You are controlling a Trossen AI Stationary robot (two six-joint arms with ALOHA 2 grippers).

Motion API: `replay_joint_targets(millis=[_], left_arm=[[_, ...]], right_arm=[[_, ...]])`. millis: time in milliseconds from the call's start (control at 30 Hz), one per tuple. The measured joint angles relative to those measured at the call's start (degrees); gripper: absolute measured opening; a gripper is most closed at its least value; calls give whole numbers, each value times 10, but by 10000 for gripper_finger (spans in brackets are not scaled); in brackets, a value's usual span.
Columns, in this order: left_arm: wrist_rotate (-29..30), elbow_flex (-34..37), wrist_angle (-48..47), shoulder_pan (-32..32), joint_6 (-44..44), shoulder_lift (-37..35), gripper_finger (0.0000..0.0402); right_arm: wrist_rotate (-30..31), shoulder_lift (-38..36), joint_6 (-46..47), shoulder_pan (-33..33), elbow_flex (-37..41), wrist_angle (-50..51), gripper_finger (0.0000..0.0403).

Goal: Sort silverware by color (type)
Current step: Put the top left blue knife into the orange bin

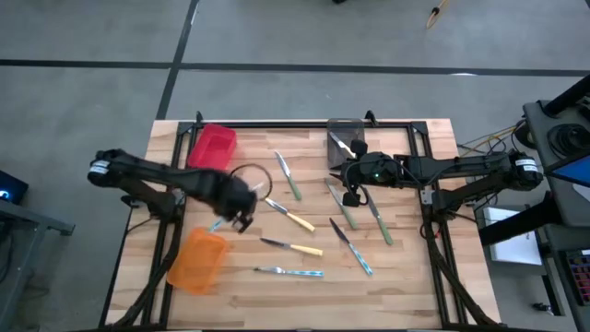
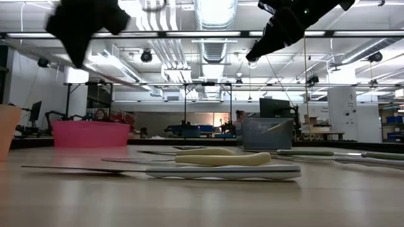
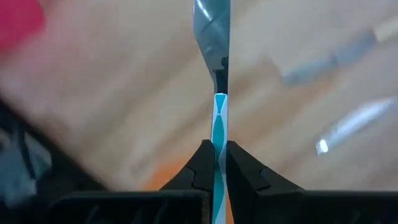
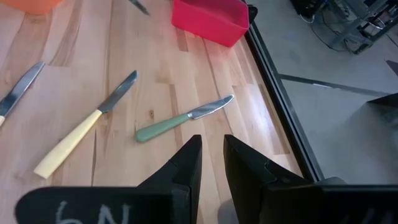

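My left gripper (image 1: 241, 212) hangs over the table's left half, between the red bin (image 1: 212, 148) and the orange bin (image 1: 196, 260), shut on a light-blue-handled knife (image 3: 219, 118). My right gripper (image 1: 352, 194) waits above the table's far right part, fingers slightly apart with nothing between them (image 4: 211, 162). Lying flat on the wood are a green-handled knife (image 1: 293, 184), two yellow-handled ones (image 1: 293, 219) (image 1: 300, 247), a blue-handled one (image 1: 295, 272), and others farther right (image 1: 358, 254). My left gripper pinches the knife's blue-and-white handle (image 3: 220, 134) between its two fingers, which point down from above. The handle shows edge-on in the gap, and the blade (image 3: 211, 25) reaches out past the fingertips. The knife is lifted clear of the table.
A grey bin (image 1: 346, 138) stands at the far edge by my right gripper, with a knife inside. Two green-handled knives (image 1: 343, 207) (image 1: 380, 221) lie under the right arm. Black frame rails run along the table's left, right and far sides. Bare wood lies near the front edge.
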State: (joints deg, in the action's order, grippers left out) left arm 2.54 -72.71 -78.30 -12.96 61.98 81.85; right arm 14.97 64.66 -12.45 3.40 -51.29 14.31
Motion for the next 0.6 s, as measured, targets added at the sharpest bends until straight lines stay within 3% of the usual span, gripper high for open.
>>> replay_joint_targets(millis=[100,333,600], left_arm=[[-43,-26,-43,-67,80,3,4],[-137,-15,-48,-235,297,4,5],[-146,-13,-47,-362,499,5,6]], right_arm=[[0,0,5,0,0,0,59],[-2,0,25,0,0,0,59],[-3,1,53,0,0,0,59]])
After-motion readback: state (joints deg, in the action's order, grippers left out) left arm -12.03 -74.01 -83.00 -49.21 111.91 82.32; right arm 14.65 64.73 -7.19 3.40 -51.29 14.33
